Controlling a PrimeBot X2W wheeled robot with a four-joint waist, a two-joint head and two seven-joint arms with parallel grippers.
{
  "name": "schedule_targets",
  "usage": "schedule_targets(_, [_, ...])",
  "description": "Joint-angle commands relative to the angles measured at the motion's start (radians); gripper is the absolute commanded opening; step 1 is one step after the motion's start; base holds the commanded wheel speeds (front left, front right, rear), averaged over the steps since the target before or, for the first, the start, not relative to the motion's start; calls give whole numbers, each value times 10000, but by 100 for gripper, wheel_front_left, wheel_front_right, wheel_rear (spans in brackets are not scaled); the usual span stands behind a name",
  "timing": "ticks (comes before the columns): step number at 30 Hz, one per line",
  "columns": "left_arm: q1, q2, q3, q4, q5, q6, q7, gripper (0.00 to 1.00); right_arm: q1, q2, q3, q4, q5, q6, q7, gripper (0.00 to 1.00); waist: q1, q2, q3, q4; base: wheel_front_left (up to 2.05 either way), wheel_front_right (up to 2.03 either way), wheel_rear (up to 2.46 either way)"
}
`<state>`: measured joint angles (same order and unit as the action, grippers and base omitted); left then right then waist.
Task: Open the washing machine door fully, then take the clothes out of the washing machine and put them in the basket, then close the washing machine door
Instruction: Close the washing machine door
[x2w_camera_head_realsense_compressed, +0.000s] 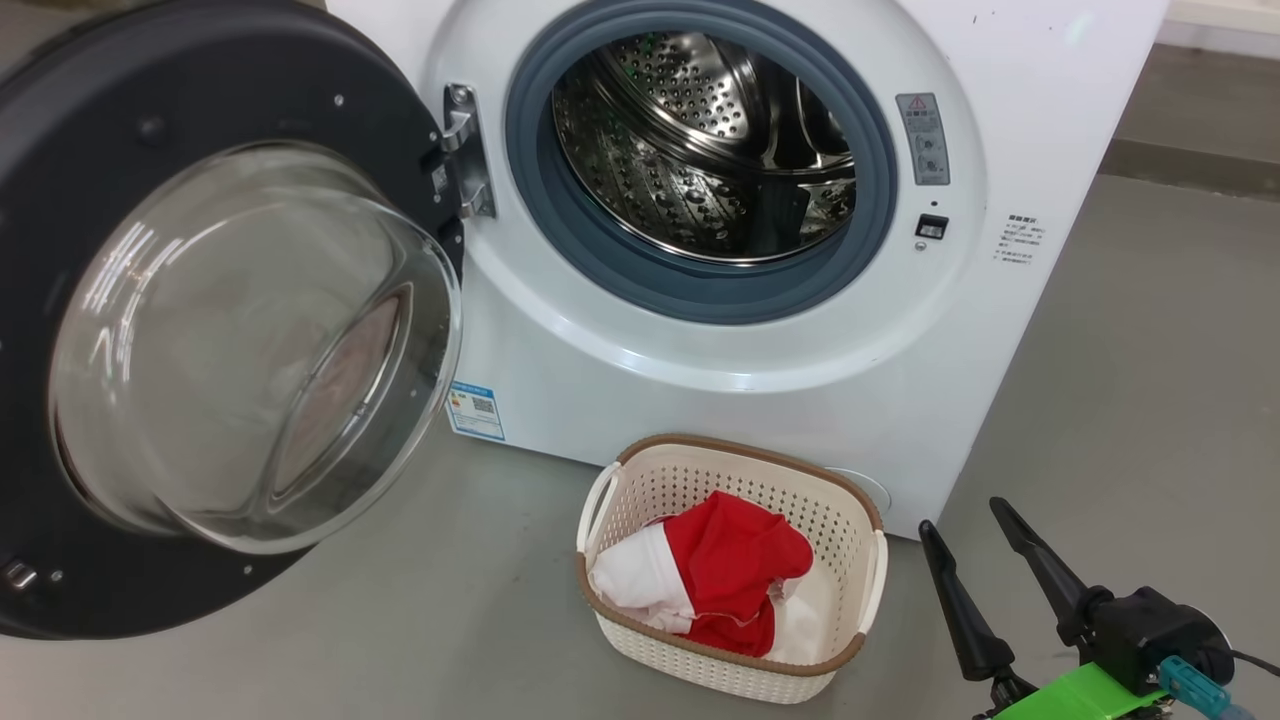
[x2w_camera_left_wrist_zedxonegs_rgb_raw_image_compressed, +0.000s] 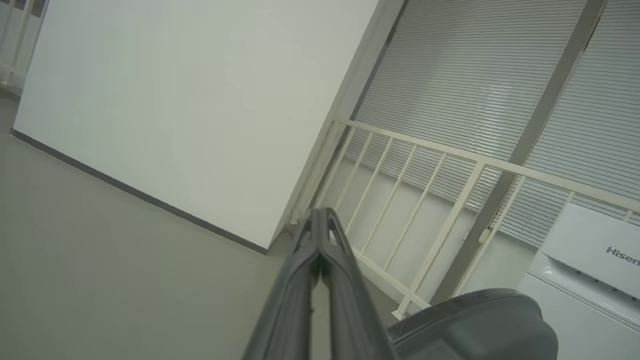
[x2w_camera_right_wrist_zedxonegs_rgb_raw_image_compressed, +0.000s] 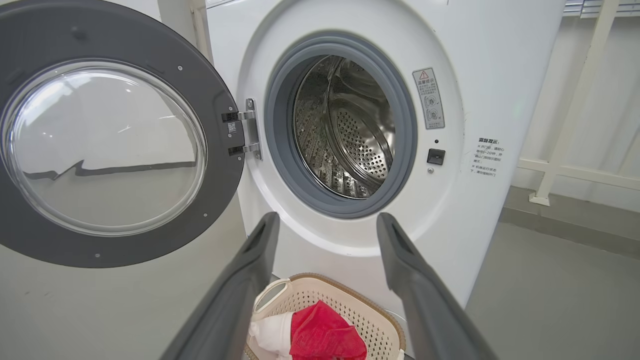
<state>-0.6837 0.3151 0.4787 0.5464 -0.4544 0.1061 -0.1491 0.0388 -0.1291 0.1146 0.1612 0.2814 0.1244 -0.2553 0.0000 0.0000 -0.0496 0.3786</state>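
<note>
"Where has the washing ended up?"

"In the basket (x2w_camera_head_realsense_compressed: 748, 447), which sits on the floor (x2w_camera_head_realsense_compressed: 300, 620) just in front of the washing machine (x2w_camera_head_realsense_compressed: 760, 380), below its round opening. The clothes (x2w_camera_head_realsense_compressed: 730, 580) are heaped inside it, red cloth on top with white pieces showing at the side nearer the door."

"And the door?"

"The washing machine door (x2w_camera_head_realsense_compressed: 60, 200) is swung wide open on its hinge at the opening's left side, the glass bowl (x2w_camera_head_realsense_compressed: 250, 340) bulging out toward us. Through the opening you see the perforated steel drum (x2w_camera_head_realsense_compressed: 700, 140) inside the grey gasket (x2w_camera_head_realsense_compressed: 540, 200)."

"What are the robot's hands doing?"

"The right gripper (x2w_camera_head_realsense_compressed: 962, 514) hangs low in front of the machine, off to the right of the basket and apart from it. Its two dark fingers are spread wide with nothing between them, and they point at the machine's front. The left gripper (x2w_camera_left_wrist_zedxonegs_rgb_raw_image_compressed: 320, 215) has its fingers pressed together at the tips, gripping nothing. It points at a pale wall (x2w_camera_left_wrist_zedxonegs_rgb_raw_image_compressed: 175, 100) and a cream railing (x2w_camera_left_wrist_zedxonegs_rgb_raw_image_compressed: 425, 150), and I can't place it against the machine."
</note>
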Motion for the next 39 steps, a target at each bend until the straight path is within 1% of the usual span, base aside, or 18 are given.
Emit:
schedule_targets(1, [-681,660,304,350,-244,44,253,0,-337,-246,244,-209,-62,63,-65,100,0,0,51,-35,0,0,0])
schedule_targets(5, [-1589,995,599,1906,-808,114,997,0,-414,-352,348,-199,-66,63,-65,100,0,0,153,-114,0,0,0])
schedule_targets(6, [-1589,995,599,1906,-808,114,997,0,-414,-352,348,-199,-66,63,-65,100,0,0,153,-114,0,0,0])
schedule_targets(9, [-2185,1174,797,2937,-1373,-19,1977,0,-465,-419,461,-188,-63,63,-65,100,0,0,231,-183,0,0,0])
schedule_targets(12, [-2510,1481,799,3602,-1499,-20,2488,0,-538,-483,605,-186,-58,63,-65,100,0,0,337,-300,0,0,0])
schedule_targets(16, [-2778,1663,827,4286,-1724,-111,3095,0,-582,-556,746,-151,-15,63,-65,100,0,0,369,-414,0,0,0])
schedule_targets(24, [-2769,1893,808,5173,-2056,-552,4189,0,-621,-526,1103,-161,-25,63,-65,100,0,0,382,-629,0,0,0])
schedule_targets(28, [-2767,1902,1032,5447,-2436,-746,4677,0,-657,-521,1224,-146,10,63,-65,100,0,0,393,-661,0,0,0])
schedule_targets(35, [-2777,1792,1308,5668,-3143,-1430,5955,0,-646,-544,1234,-133,52,63,-65,100,0,0,396,-560,0,0,0])
schedule_targets(39, [-2697,1680,1333,5623,-3384,-1702,6548,0,-675,-516,1235,-111,62,63,-65,100,0,0,395,-453,0,0,0])
